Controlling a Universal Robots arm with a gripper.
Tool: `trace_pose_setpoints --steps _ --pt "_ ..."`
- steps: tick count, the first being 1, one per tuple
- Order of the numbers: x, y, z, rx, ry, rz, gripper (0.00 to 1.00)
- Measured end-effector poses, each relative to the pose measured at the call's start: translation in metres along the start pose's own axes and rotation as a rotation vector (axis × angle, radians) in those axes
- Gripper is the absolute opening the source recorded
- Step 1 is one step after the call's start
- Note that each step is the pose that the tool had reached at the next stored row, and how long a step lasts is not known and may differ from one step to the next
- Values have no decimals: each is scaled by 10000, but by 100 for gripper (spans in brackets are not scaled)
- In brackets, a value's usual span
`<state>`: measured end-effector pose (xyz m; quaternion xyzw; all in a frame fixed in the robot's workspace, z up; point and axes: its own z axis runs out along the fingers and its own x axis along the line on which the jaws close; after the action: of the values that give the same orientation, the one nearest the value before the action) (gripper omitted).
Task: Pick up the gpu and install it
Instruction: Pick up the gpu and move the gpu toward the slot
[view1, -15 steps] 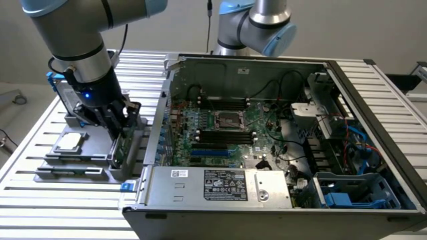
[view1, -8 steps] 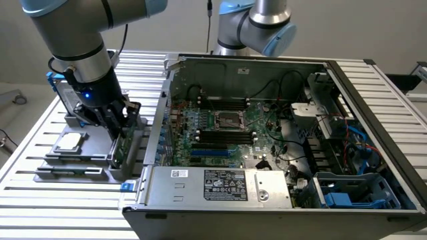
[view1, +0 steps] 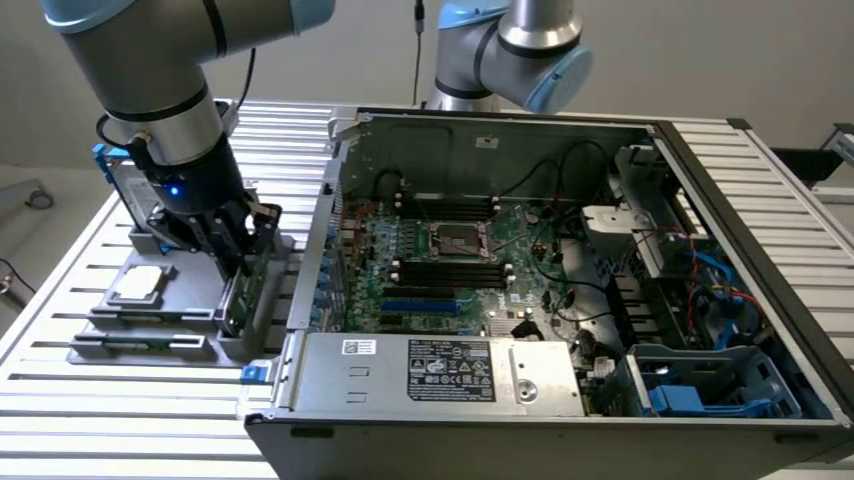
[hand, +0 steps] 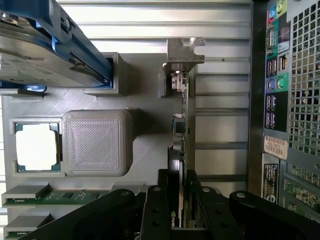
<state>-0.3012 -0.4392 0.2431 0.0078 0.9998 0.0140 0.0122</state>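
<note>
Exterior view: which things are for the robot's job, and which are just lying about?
For the job: gpu, gripper closed on it, open computer case.
Just lying about: hard drive, processor chip, memory sticks.

Finely ribbed matt grey plastic for the holder tray (hand: 97, 142); bright polished metal on the square chip (hand: 36, 147); green board and silver metal bracket on the gpu (hand: 184, 125); matt black, possibly plastic, on the gripper (hand: 180, 182); dull slatted metal table (view1: 80, 400).
</note>
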Motion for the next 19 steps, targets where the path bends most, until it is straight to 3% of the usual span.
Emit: trace_pose_setpoints --steps 10,19 --pt "-13 1 -1 -58 -1 2 26" --pt "-18 4 -128 -245 4 6 26"
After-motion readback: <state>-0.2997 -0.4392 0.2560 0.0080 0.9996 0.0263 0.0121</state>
